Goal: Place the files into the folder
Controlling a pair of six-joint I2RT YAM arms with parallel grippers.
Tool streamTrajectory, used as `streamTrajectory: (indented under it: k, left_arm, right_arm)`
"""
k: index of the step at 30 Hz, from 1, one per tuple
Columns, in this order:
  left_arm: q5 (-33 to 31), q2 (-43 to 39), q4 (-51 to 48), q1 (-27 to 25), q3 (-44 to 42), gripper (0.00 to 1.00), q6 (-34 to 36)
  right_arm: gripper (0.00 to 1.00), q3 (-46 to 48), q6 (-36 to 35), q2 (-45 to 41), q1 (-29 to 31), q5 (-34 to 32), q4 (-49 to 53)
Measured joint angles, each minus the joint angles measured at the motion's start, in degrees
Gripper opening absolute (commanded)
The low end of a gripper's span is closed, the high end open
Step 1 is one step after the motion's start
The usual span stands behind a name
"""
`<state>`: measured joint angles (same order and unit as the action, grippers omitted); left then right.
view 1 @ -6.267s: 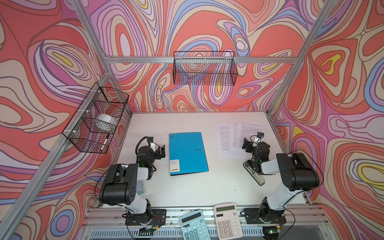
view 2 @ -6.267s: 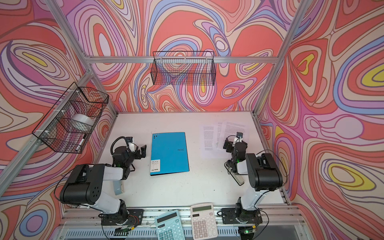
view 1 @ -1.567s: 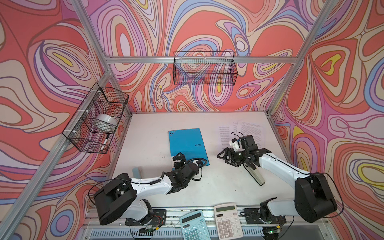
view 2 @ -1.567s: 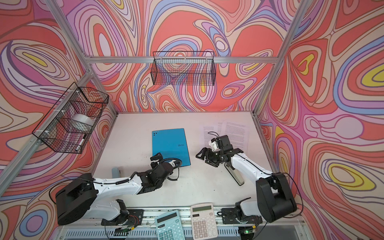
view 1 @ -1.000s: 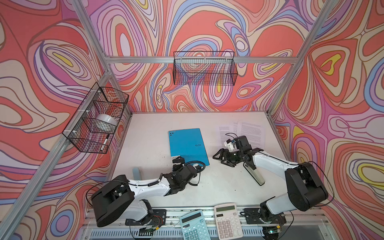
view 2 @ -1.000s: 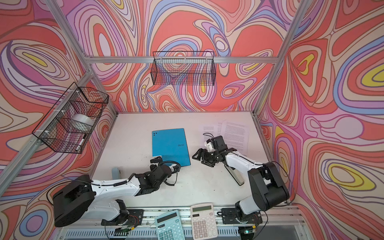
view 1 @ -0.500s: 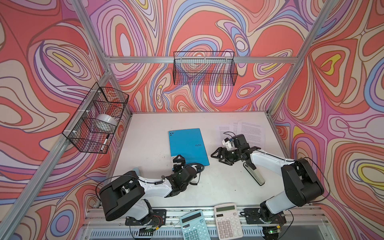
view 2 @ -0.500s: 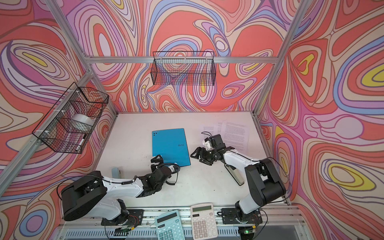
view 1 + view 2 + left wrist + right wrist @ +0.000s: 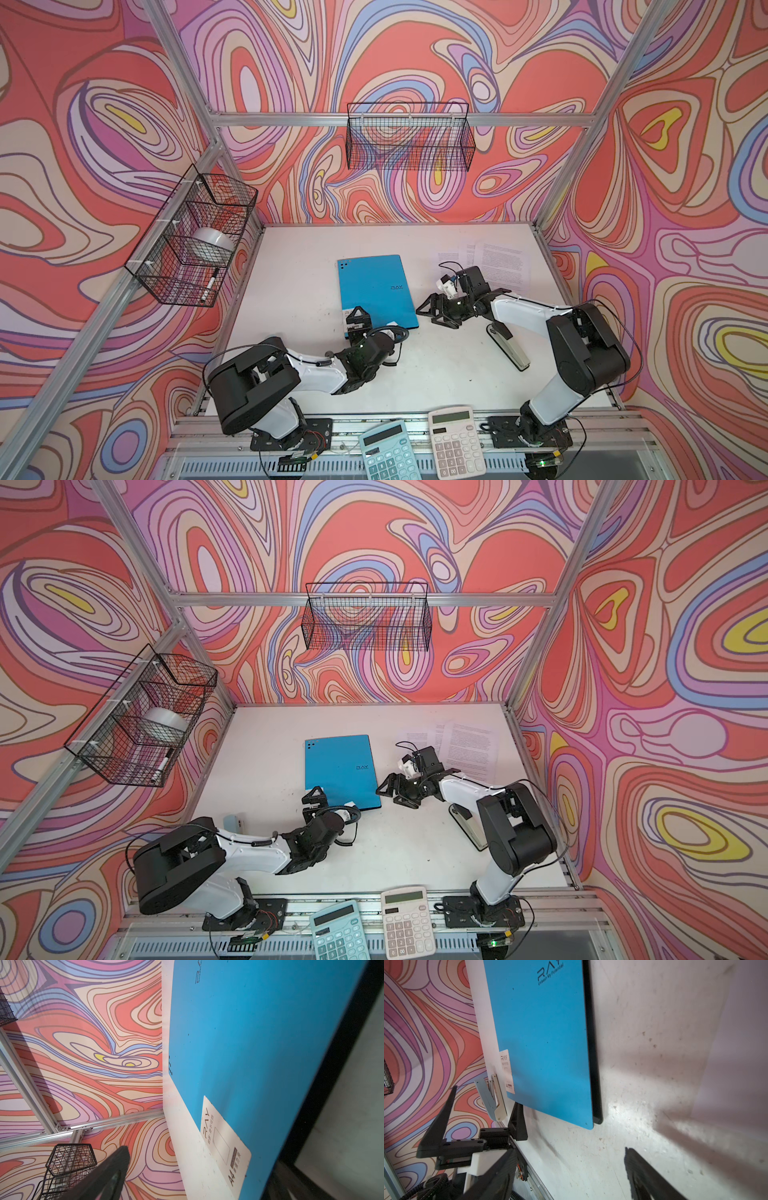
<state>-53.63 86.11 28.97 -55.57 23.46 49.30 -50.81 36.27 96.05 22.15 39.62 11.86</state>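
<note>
Folder (image 9: 376, 291) lies shut on the counter (image 9: 291, 286) in both top views, long axis running away from me, files (image 9: 500, 266) well apart, far right. Left wrist view: wide left jaws stand at its label (image 9: 225, 1142) corner. Right wrist view: wide right jaws face its black edge (image 9: 592, 1053), just beside; I'd lift there.

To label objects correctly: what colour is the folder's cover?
The folder is bright blue, with a white corner label; best seen in the left wrist view.
</note>
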Motion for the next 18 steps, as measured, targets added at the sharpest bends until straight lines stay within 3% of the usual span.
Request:
streamTrajectory:
  k: [18]
  left_arm:
    - [-0.7,-0.4,0.0,0.0,0.0,1.00,-0.3]
  right_arm:
    - [0.85,-3.8,-0.2,5.5,1.4,2.9,-3.1]
